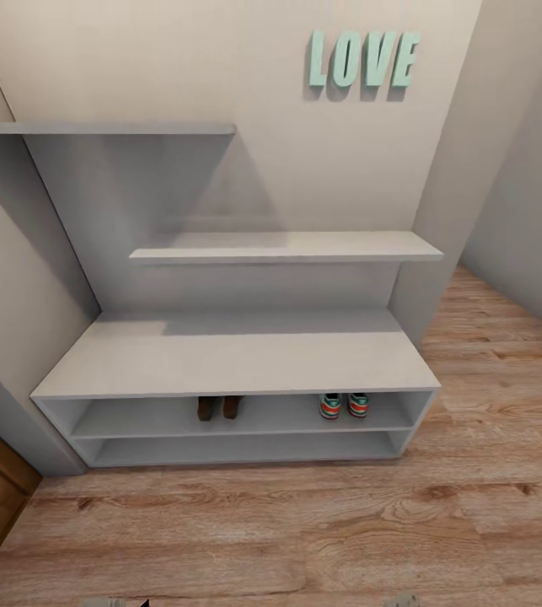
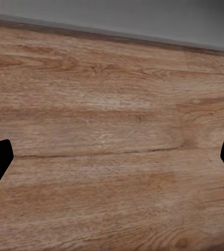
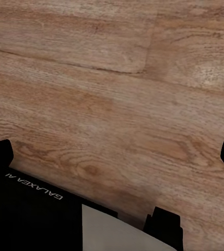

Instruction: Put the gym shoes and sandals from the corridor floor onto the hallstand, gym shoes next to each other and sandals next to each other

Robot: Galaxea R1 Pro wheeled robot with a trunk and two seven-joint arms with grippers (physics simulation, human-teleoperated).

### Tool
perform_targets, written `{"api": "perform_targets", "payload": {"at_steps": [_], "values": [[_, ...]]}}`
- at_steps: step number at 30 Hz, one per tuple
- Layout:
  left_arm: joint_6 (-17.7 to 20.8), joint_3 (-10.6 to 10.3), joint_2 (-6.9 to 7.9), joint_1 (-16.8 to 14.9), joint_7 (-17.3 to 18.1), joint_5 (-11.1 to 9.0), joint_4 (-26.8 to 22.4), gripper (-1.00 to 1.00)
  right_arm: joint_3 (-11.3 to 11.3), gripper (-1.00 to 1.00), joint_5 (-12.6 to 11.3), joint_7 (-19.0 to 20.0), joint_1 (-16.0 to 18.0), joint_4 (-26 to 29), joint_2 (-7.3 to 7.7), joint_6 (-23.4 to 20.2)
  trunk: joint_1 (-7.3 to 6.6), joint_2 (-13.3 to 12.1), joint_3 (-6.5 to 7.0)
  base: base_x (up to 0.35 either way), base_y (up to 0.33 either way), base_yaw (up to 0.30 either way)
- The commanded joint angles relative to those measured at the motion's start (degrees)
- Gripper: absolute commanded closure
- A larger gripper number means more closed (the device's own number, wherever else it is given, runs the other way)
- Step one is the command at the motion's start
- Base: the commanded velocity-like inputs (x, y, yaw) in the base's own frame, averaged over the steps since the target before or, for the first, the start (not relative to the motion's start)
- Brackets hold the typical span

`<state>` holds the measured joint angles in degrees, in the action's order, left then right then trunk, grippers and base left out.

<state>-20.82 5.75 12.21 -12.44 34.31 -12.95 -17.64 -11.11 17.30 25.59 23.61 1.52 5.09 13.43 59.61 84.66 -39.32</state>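
I face the pale grey-white hallstand, a matte, flat-topped bench with two long open shelves and two staggered wall shelves above. Raised teal letters on the wall read "LOVE". On the upper shelf, the two dark brown leather sandals sit side by side near the middle; the two white gym shoes with multicoloured soles sit together towards its right end. Light brown wood-grain corridor floor lies below. My left hand and right hand hang wide open over the planks, holding nothing. "GALAXEA" is printed on my black body.
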Motion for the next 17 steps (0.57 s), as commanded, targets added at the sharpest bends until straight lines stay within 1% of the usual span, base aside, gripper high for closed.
{"api": "perform_targets", "payload": {"at_steps": [1,10,17], "values": [[0.1,0.2,0.01,0.0,0.5,-0.3,0.1,-1.0,-0.5,-1.0,0.5,0.2,0.0,0.0,0.03,0.2,0.0,0.0,-0.05,0.0,0.0,0.0],[0.1,0.1,0.52,0.0,0.4,-0.2,0.1,-1.0,-0.5,-1.0,0.5,0.2,0.0,0.0,0.01,0.2,0.0,0.0,-0.05,0.0,0.0,0.0],[0.1,0.1,0.64,0.0,0.4,-0.2,0.2,-1.0,-0.5,-1.0,0.5,0.2,0.0,0.0,0.01,0.2,0.0,0.0,-0.05,0.0,0.0,0.0]]}}
